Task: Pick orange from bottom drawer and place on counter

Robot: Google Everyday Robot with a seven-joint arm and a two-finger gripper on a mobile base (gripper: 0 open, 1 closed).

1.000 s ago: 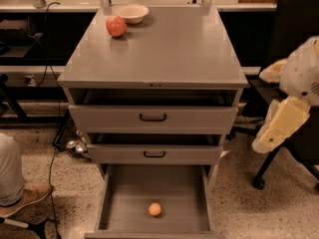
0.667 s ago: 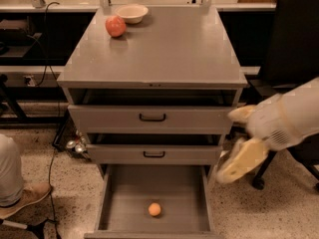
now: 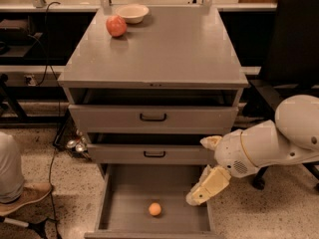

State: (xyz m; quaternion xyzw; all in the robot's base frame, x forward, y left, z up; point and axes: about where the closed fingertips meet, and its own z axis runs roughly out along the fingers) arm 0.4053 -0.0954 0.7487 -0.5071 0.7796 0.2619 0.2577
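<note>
Okay, one camera view, looking down at the cabinet front. One small round smooth orange lies on the flat floor of the pulled-out deep grey bottom drawer, near the front middle, touching nothing else.

There are three grey drawers in all. The two shallower ones above, the top drawer and the middle drawer, have one black handle each and both sit slightly ajar. One broad matte grey counter tops the cabinet. At its back left are one reddish apple-like fruit and one shallow cream bowl, just beside each other.

One cream two-finger gripper on a glossy white rounded arm reaches in from the right, over the bottom drawer's right side, apart from the orange. Its fingers are spread, one up by the middle drawer's right end and one angled down over the drawer's right wall, holding nothing.

One black office chair stands behind the arm. One tan shoe rests at left on the speckled floor.
</note>
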